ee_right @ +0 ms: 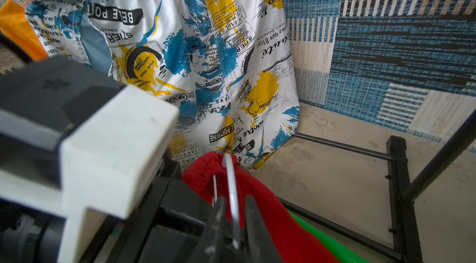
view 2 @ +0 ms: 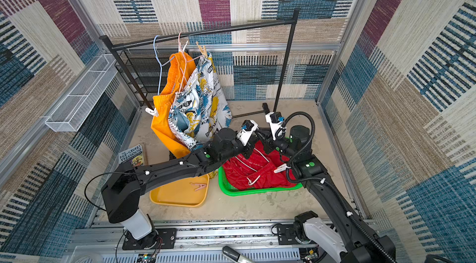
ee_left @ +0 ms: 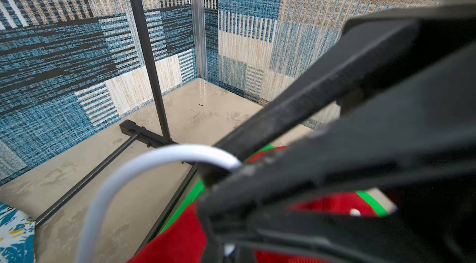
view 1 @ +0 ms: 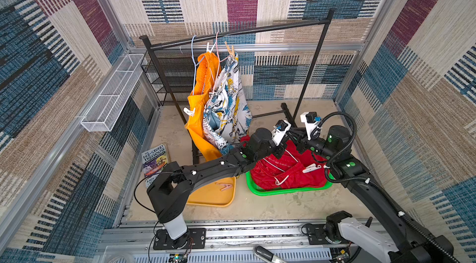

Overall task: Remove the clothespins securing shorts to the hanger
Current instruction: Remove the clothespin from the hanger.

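Arms (view 1: 213, 167) (view 1: 360, 179) outstretched; left end effector (ee_left: 216, 176) clamping hanger hook (ee_left: 180, 153).

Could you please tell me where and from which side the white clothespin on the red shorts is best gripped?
Probably pinch the white clothespin across its two handle legs, at the end away from its bite, coming from above: it lies nearly flat on top of the red shorts, uncovered. Which end that is, I cannot tell.

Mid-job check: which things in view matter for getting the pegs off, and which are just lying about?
In the job: red shorts, white clothespin on them, white hanger, orange shorts, printed shorts, yellow tray with a pink clothespin.
Lying about: book, wire basket, mesh shelf.
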You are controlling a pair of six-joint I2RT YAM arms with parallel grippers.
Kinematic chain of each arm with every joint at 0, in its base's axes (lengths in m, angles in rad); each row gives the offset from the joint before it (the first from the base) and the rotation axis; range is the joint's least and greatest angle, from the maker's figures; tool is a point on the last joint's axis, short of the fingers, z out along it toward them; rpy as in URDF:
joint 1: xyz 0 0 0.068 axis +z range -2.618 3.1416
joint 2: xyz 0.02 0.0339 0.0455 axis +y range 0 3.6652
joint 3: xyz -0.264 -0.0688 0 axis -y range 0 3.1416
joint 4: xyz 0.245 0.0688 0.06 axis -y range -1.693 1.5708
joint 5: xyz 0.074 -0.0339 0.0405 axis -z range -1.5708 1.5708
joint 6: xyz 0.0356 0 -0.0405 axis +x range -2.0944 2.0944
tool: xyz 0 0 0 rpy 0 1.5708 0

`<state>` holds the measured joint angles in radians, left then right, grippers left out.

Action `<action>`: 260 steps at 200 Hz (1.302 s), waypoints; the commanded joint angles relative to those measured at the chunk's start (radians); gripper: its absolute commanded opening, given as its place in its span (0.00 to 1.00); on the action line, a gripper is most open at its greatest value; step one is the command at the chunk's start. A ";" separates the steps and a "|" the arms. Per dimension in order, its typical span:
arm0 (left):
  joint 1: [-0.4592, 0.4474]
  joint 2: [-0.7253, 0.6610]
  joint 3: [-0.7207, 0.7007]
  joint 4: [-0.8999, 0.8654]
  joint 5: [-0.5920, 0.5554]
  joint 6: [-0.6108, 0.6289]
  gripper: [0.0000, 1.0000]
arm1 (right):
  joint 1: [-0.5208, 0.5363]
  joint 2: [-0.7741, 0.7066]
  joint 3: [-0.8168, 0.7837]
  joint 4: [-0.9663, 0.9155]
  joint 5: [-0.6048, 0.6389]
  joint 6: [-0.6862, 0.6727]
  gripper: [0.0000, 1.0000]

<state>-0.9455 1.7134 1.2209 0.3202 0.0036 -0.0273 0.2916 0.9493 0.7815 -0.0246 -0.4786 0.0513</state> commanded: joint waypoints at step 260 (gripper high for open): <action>0.020 -0.051 -0.354 0.640 0.095 -0.083 0.00 | -0.009 0.130 0.351 -1.013 0.557 0.856 0.89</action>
<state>-0.9257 1.6695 0.8890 0.8890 0.0662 -0.0605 0.2874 1.0676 1.1645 -1.0550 0.0967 0.9028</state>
